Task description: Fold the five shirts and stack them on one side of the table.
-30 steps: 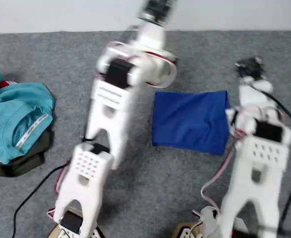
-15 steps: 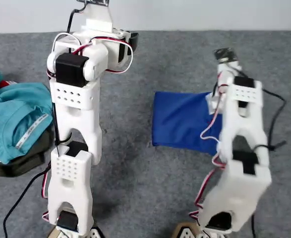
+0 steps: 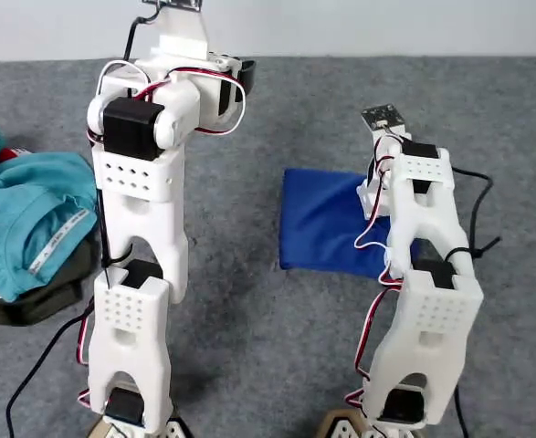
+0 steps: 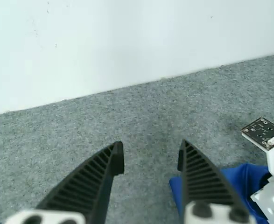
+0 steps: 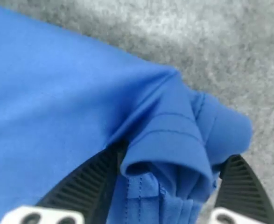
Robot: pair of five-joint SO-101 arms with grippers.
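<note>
Your right gripper (image 5: 174, 158) is down at the blue shirt (image 3: 327, 228), which lies flat on the grey table (image 3: 249, 356) just right of centre in the high view. The shirt's right-hand part is hidden under your right arm. The jaws stand wide apart, one finger on each side of a bunched, stitched fold at the shirt's edge. The fold sits between them, and they have not closed on it.

Your left gripper (image 4: 151, 156) is up off the table, facing the white wall (image 4: 127, 37) along the far edge. Its jaws are partly open, with nothing between them except the grey surface beyond. The left arm stands tall at left of centre in the high view, well apart from the blue shirt.

At the left edge of the high view, a rumpled teal shirt (image 3: 30, 219) lies on top of a dark garment (image 3: 39, 301). A scrap of red cloth (image 3: 7, 153) shows at the heap's upper edge. The left arm stands between this heap and the blue shirt. A small circuit board (image 3: 383, 116) tops the right arm's wrist, just above the shirt's upper right corner.
</note>
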